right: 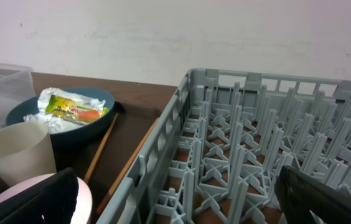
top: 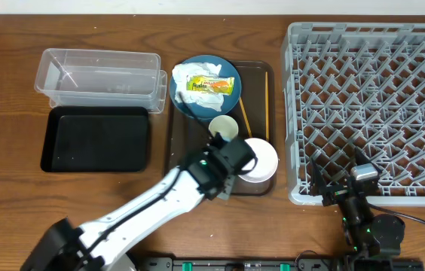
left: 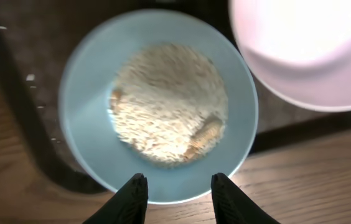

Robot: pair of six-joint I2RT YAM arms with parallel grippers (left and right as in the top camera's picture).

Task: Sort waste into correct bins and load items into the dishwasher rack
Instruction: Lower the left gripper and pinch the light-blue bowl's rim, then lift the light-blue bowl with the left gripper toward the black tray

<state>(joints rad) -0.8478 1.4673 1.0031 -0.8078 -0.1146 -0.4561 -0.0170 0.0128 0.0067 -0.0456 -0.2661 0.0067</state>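
In the left wrist view a light blue bowl (left: 88,112) holding whitish rice scraps (left: 169,106) lies straight below my left gripper (left: 178,190). Its dark fingers (left: 132,199) stand apart over the bowl's near rim, holding nothing. From overhead, the left gripper (top: 226,167) hides that bowl. Beside it sit the white bowl (top: 261,159) and a pale cup (top: 224,128). The dark blue plate (top: 216,71) carries crumpled tissue (top: 186,75) and the printed wrapper (top: 211,85). My right gripper (top: 331,187) hangs wide open at the front left corner of the grey rack (top: 371,105).
A brown serving tray (top: 258,90) holds the dishes and thin chopsticks (top: 244,113). The clear tub (top: 99,75) and the black tray (top: 96,139) lie to its left. The right wrist view shows the rack wall (right: 157,155) close below, with the cup (right: 20,155) at left.
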